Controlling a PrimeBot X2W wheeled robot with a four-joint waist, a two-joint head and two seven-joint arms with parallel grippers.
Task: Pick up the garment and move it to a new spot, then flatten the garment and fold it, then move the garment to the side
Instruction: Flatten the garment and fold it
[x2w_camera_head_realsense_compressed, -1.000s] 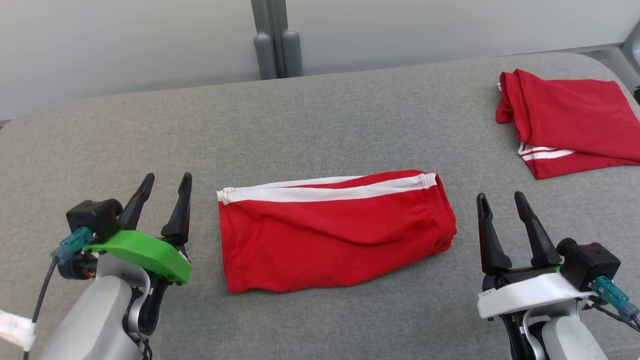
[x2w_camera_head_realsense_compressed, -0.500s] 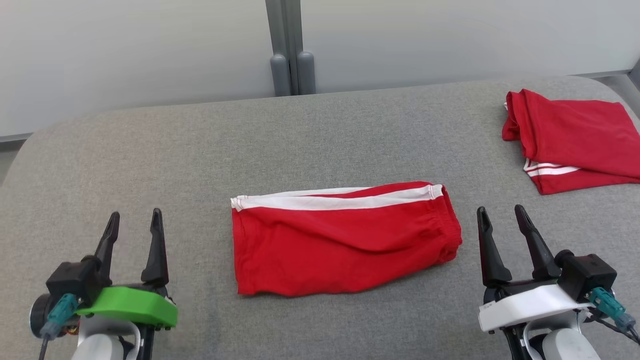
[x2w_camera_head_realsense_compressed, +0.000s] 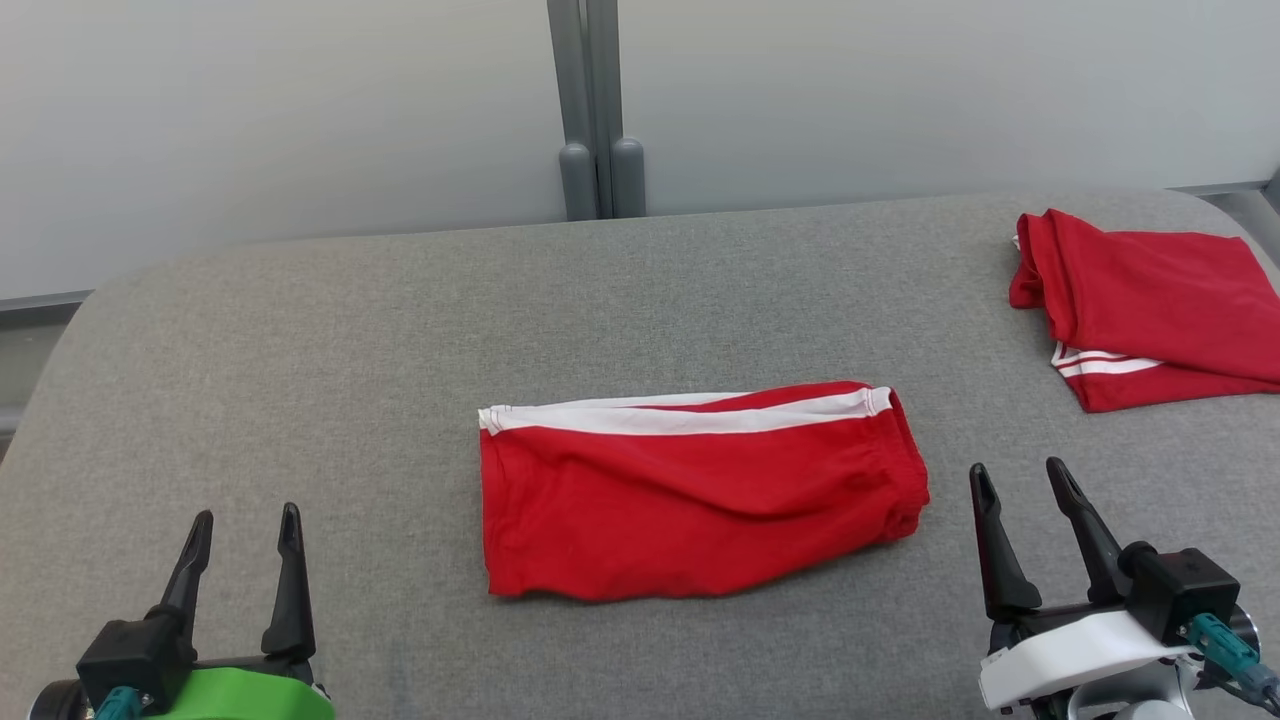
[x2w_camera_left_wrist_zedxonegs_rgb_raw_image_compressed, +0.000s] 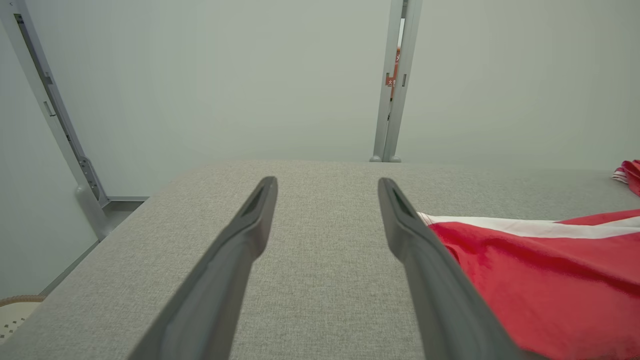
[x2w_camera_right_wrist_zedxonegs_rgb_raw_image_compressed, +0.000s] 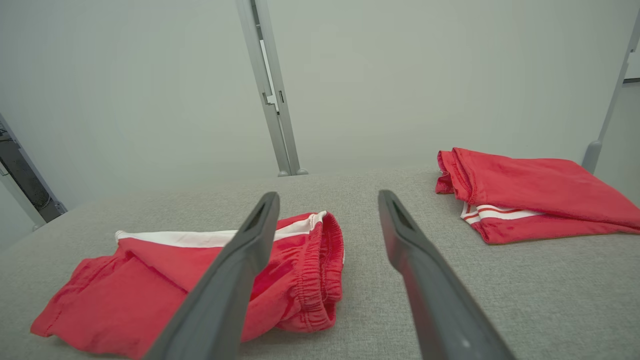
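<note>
Grey woven fabric is covering the rounded table (x2w_camera_head_realsense_compressed: 300, 330), which is being backed by pale wall panels joined at a grey post (x2w_camera_head_realsense_compressed: 597, 100). At the lower left of the head view, the left gripper (x2w_camera_head_realsense_compressed: 247, 512) is being held over the table's near part. Its two dark fingers are pointing away from the robot and are being kept wide apart with nothing between them, and its green mount is being cut off by the bottom edge. Between the two arms, at the middle of the table, the garment (x2w_camera_head_realsense_compressed: 690, 495) is lying folded. It is a pair of red shorts with a white stripe running along the far edge; the leg hem is being turned leftward and the gathered elastic waistband rightward. Its cloth is being creased by a shallow diagonal fold. Near the waistband but apart from it, the right gripper (x2w_camera_head_realsense_compressed: 1018, 467) is being held in a like pose, fingers spread and empty, and the arm below its white mount is being cropped. At the far right, a second folded red garment (x2w_camera_head_realsense_compressed: 1160, 300) with white stripes is lying by the table's corner, its right part being cut off.
</note>
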